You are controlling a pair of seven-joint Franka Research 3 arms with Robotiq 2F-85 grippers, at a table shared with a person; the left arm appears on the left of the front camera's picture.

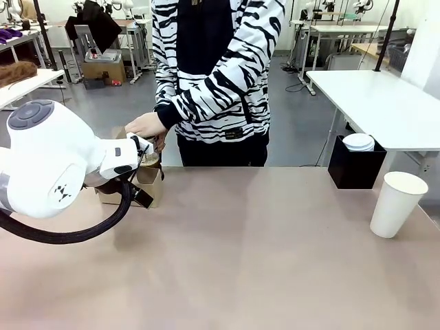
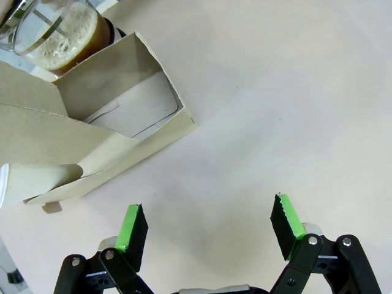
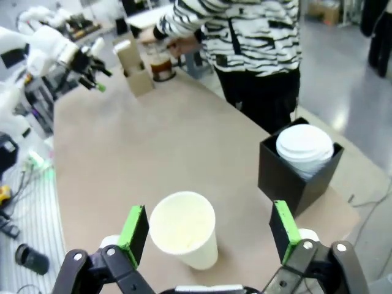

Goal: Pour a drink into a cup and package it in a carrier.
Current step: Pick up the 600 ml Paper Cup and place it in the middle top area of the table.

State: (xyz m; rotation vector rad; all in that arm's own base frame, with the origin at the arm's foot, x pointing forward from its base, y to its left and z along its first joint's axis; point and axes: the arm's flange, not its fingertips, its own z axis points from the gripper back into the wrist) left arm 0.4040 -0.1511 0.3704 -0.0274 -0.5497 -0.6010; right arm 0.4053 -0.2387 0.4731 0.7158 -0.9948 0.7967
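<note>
I see the upright cup (image 3: 184, 236) straight ahead of my wide-spread right fingers (image 3: 133, 228); left fingers (image 2: 131, 226), also wide, near the carrier (image 2: 122, 141).

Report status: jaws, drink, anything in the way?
Left jaws open, empty, near the carrier. Right jaws open, aimed at the empty cup, no contact. Drink in pot beside carrier, person's hand on it.
</note>
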